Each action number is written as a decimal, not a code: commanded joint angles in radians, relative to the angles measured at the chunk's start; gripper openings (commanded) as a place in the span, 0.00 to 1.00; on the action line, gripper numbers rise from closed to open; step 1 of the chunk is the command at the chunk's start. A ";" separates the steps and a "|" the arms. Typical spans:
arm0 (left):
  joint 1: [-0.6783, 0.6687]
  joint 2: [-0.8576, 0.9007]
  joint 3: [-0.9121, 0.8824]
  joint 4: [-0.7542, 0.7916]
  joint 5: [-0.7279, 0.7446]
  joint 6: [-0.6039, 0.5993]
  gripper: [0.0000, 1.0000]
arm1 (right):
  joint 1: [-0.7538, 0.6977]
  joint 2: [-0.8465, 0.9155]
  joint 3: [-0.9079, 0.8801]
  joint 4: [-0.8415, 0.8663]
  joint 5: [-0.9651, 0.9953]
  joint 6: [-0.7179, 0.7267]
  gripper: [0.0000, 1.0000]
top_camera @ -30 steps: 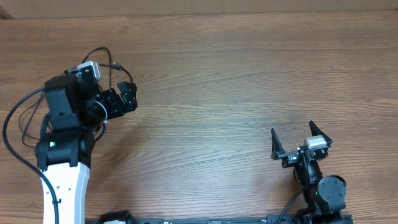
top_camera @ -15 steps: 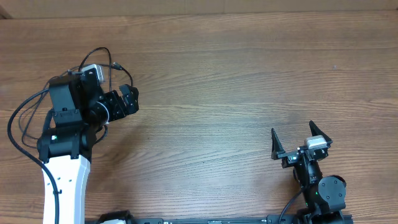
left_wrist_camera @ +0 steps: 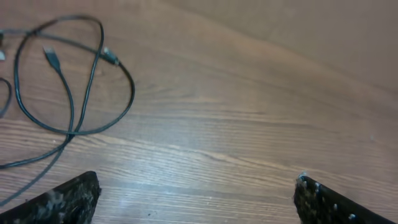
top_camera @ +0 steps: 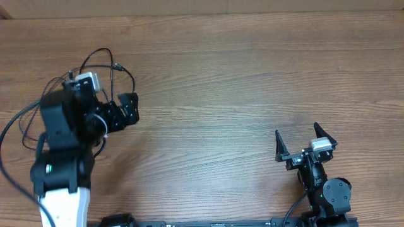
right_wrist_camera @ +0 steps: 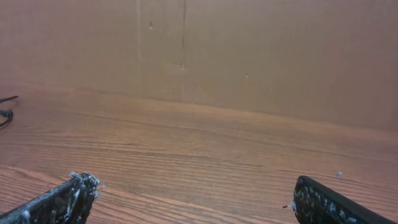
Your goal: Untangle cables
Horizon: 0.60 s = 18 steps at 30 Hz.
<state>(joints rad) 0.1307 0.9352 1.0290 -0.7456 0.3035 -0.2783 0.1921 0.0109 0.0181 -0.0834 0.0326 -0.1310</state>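
Both my left jaws and right jaws are wide open and holding nothing, the cables lie looped and crossed on the desk near the left ones, so next I think I must pinch one cord.

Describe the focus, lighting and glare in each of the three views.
Overhead: even light, sharp wood grain across the table, shadows faint, no glare. Left wrist: the cables are fairly crisp, the left gripper's fingers at the bottom edge are blurred, and a faint pale sheen lies on the wood between them. Right wrist: dimmer and warmer, the right gripper's fingers soft, no glare.
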 commanded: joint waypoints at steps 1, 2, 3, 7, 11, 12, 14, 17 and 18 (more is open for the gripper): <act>0.000 -0.101 -0.051 -0.006 0.000 0.020 0.99 | 0.003 -0.008 -0.010 0.002 -0.001 0.006 1.00; 0.000 -0.127 -0.063 -0.014 0.000 0.020 1.00 | 0.003 -0.008 -0.010 0.002 -0.001 0.006 1.00; 0.000 -0.153 -0.073 -0.029 0.000 0.020 0.99 | 0.003 -0.008 -0.010 0.002 -0.001 0.006 1.00; 0.000 -0.195 -0.079 -0.113 0.000 0.020 1.00 | 0.003 -0.008 -0.010 0.002 -0.001 0.006 1.00; 0.000 -0.189 -0.079 -0.165 0.000 0.020 1.00 | 0.003 -0.008 -0.010 0.002 -0.001 0.006 1.00; 0.000 -0.187 -0.079 -0.176 0.000 0.020 1.00 | 0.003 -0.008 -0.010 0.002 -0.001 0.006 1.00; 0.000 -0.182 -0.079 -0.180 0.000 0.020 1.00 | 0.003 -0.008 -0.010 0.002 -0.001 0.006 1.00; 0.000 -0.192 -0.103 -0.184 0.000 0.020 1.00 | 0.003 -0.008 -0.010 0.002 -0.001 0.006 1.00; 0.000 -0.204 -0.119 -0.185 0.000 0.020 0.99 | 0.003 -0.008 -0.010 0.002 -0.001 0.006 1.00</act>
<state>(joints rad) 0.1307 0.7528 0.9482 -0.9257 0.3031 -0.2783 0.1925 0.0109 0.0181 -0.0834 0.0326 -0.1307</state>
